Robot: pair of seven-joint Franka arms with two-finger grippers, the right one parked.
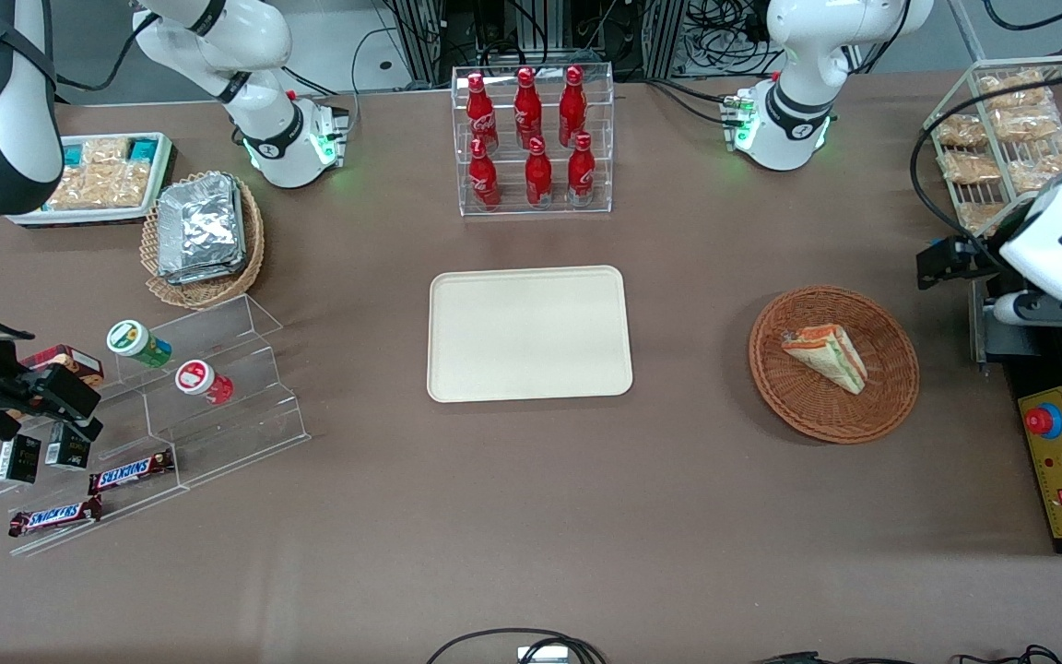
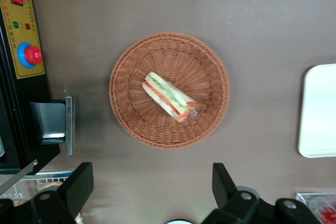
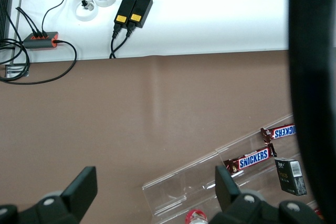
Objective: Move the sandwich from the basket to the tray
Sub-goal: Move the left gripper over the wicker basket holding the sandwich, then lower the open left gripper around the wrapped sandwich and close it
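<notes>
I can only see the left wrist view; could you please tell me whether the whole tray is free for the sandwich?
Observer: Yes, the tray has nothing on it anywhere.
Operator: Does anything stand close to it?
Observer: A bottle rack stands farther from the front camera than the tray, apart from it.
Operator: And what is near the arm?
Observer: A wire snack rack stands at the working arm's end of the table. The gripper is open, raised beside the basket, and the sandwich lies in it untouched.
</notes>
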